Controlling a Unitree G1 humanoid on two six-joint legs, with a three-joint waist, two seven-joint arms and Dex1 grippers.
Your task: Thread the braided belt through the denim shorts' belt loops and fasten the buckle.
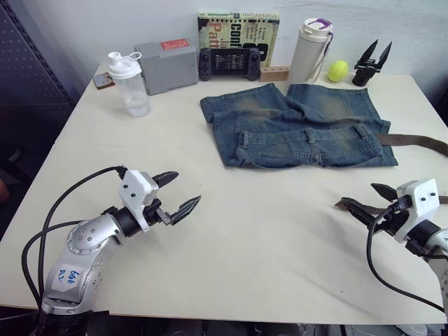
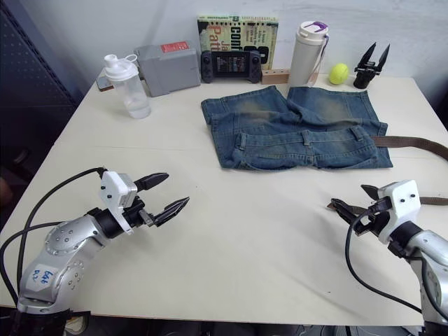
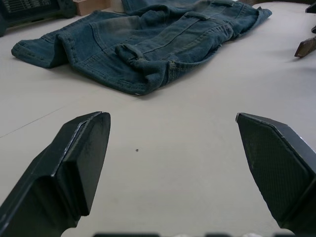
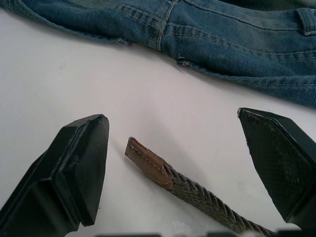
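The denim shorts (image 1: 301,126) lie flat at the table's far middle, waistband nearest me, with belt loops (image 1: 311,137) along it. The braided belt (image 1: 420,143) runs as a brown strap from the shorts' right side toward the table's right edge. Its leather-tipped end (image 4: 148,162) lies on the table between the fingers of my right gripper (image 1: 358,195), which is open and not touching it. My left gripper (image 1: 187,187) hovers open and empty over the bare table at the near left, well short of the shorts. The buckle is out of view.
Along the back edge stand a clear shaker bottle (image 1: 129,84), a grey box (image 1: 166,65), a handheld game console (image 1: 229,64), a book (image 1: 238,31), a white flask (image 1: 310,50), a yellow-green ball (image 1: 337,70) and a spare black gripper (image 1: 371,63).
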